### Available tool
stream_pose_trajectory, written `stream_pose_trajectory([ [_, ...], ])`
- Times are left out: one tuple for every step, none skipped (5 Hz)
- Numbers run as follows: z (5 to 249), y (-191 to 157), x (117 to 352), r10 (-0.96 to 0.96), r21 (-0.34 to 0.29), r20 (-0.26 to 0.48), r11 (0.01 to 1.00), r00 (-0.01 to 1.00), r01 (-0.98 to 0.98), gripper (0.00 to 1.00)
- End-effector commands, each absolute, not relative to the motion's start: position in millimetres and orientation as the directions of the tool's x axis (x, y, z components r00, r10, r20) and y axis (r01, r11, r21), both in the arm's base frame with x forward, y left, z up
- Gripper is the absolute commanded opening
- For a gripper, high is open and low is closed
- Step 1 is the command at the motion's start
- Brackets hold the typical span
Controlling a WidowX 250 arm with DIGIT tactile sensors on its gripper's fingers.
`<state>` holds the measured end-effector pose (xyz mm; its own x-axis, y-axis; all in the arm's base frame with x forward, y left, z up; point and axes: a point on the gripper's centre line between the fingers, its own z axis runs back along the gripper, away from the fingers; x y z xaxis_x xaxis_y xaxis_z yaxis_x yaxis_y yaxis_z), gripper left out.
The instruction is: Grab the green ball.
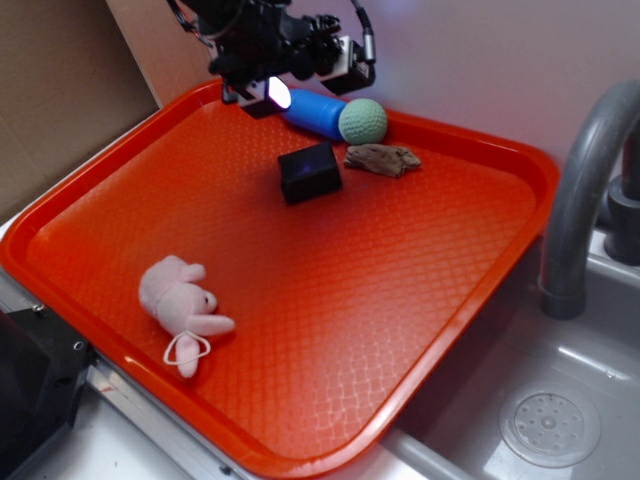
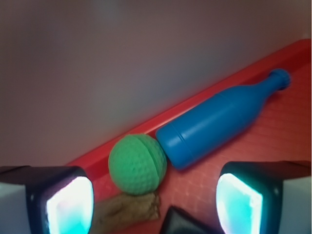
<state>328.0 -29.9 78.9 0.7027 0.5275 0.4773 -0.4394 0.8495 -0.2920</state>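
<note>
Ball first: the green ball (image 2: 138,164) is sitting at the far edge of the red tray (image 1: 330,330), tucked against the raised rim and touching the flat base of the blue bottle (image 2: 222,124), which is lying on its side along that same rim. Just in front of the ball, a brown, bark-like scrap (image 2: 126,210) is resting against it, and the black block (image 1: 310,171) is standing a little nearer the tray's middle. A pink plush toy (image 1: 183,303) is lying well apart, toward the near corner.

The gripper (image 2: 153,202) is hanging above the bottle end of this cluster with its fingers spread wide and nothing between them; in the wrist view the 2 pads (image 2: 239,202) are framing the ball, which is sitting nearer the left one.

Doing this step well probably means centring the opening over the ball before descending, since the rim, the bottle and the brown scrap are crowding it on 3 sides. The fingers should be going down into the free gaps, not onto the bottle. A round ball may roll if 1 pad is touching first, so an even, centred closing seems wise.
</note>
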Motion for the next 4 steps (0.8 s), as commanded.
stream_pose_trajectory([
  [76.5,-24.2,351.1,0.508,-0.278,0.511,0.861,0.693,-0.426,1.00],
  [61.4,-30.4,359.2,0.482,-0.261,0.503,0.876,0.717,-0.406,1.00],
  [49.3,-39.9,370.8,0.465,-0.221,0.533,0.883,0.707,-0.414,0.10],
  [56.9,-37.7,374.7,0.460,-0.232,0.535,0.887,0.709,-0.400,0.00],
])
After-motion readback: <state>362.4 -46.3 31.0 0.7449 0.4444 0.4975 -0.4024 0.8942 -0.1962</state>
